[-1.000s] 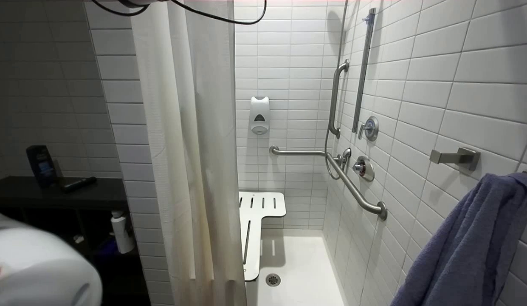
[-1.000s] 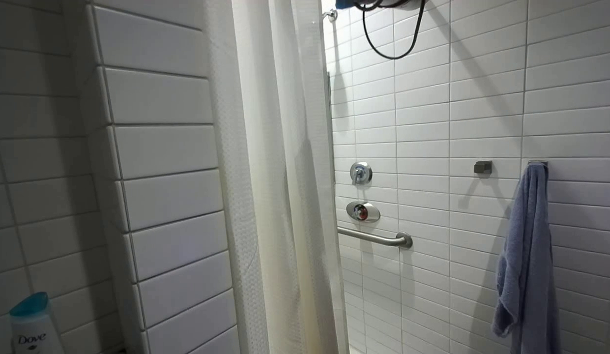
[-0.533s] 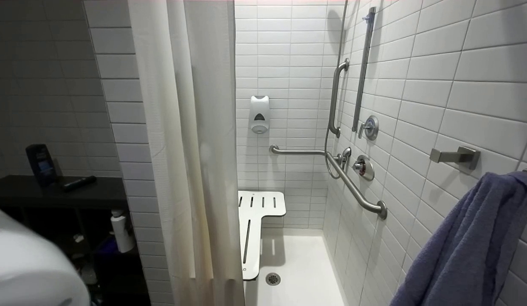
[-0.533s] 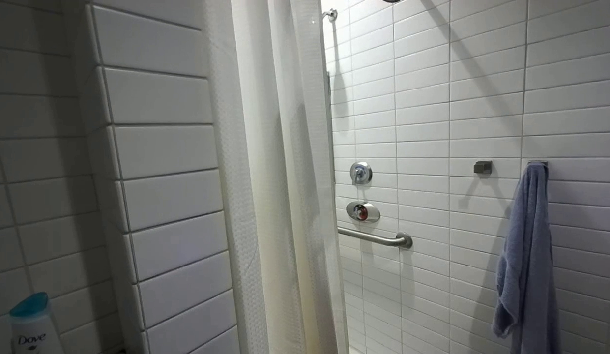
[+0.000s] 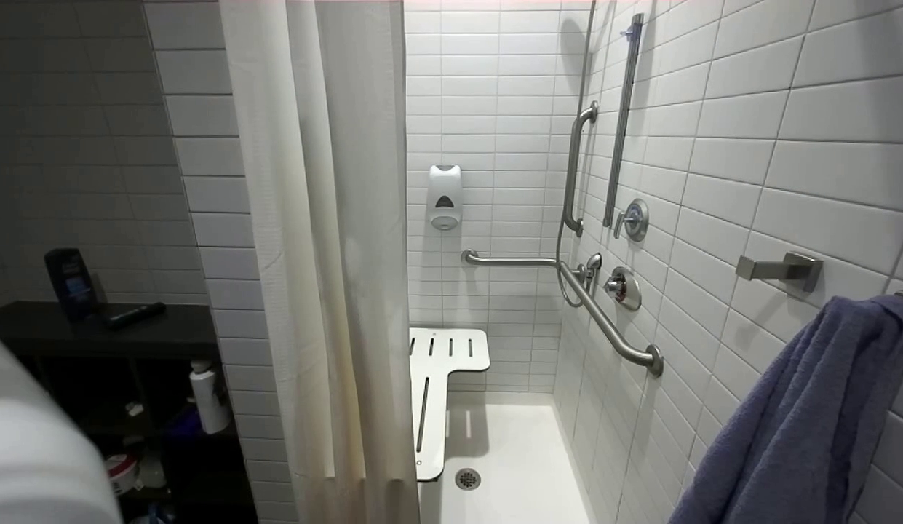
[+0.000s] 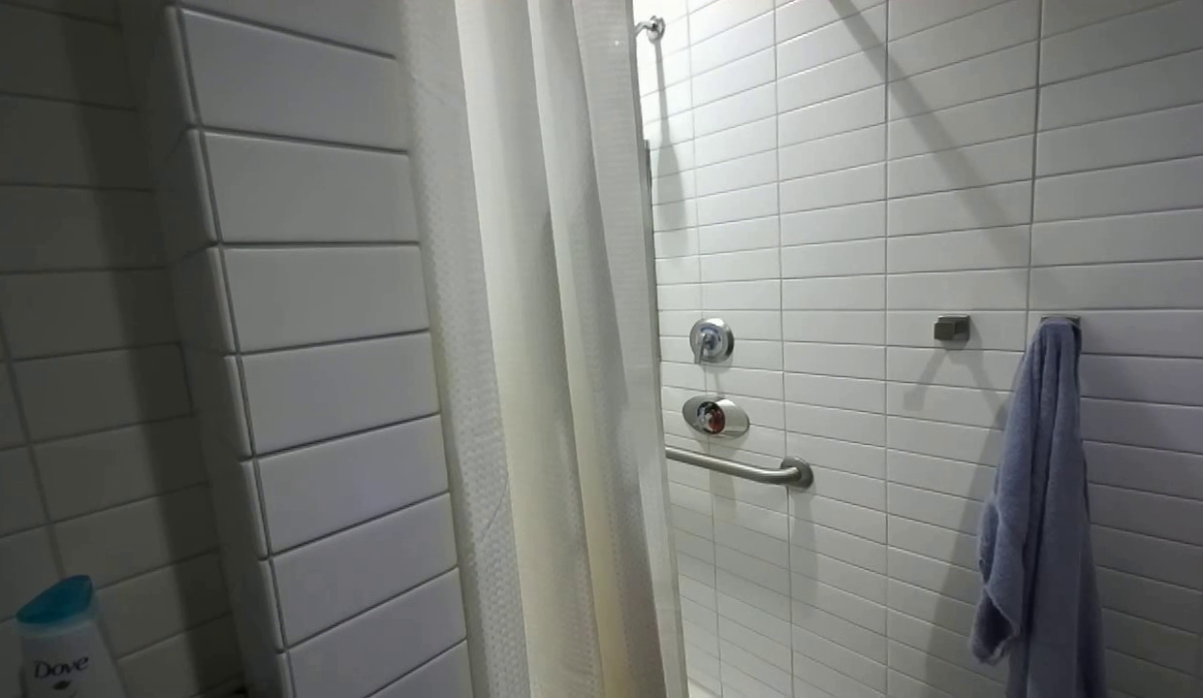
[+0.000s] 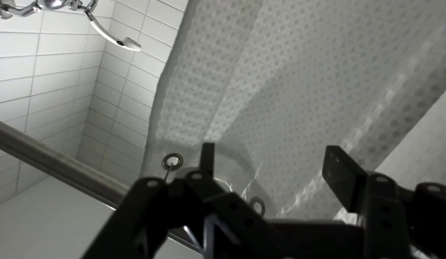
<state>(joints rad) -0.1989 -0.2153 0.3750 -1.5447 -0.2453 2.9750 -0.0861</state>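
In an exterior view, light poured from above, and the back wall (image 5: 509,145) and floor (image 5: 524,451) blazed white, a grey shadow lying beside the seat (image 5: 438,407). Over left, the shelf (image 5: 185,331) sat in near blackness! Down in the corner, the arm (image 5: 36,444) loomed pale and soft-edged. In an exterior view, a diagonal shadow slashed the side wall (image 6: 1124,223), and another hung beside the towel (image 6: 1037,504). The wrist view: dim, grey, soft! The tool (image 7: 271,158) stood in slightly blurred black silhouette, shadows curved over the curtain (image 7: 298,90), white glints streaked its creases, the rod (image 7: 61,164) shone dully.
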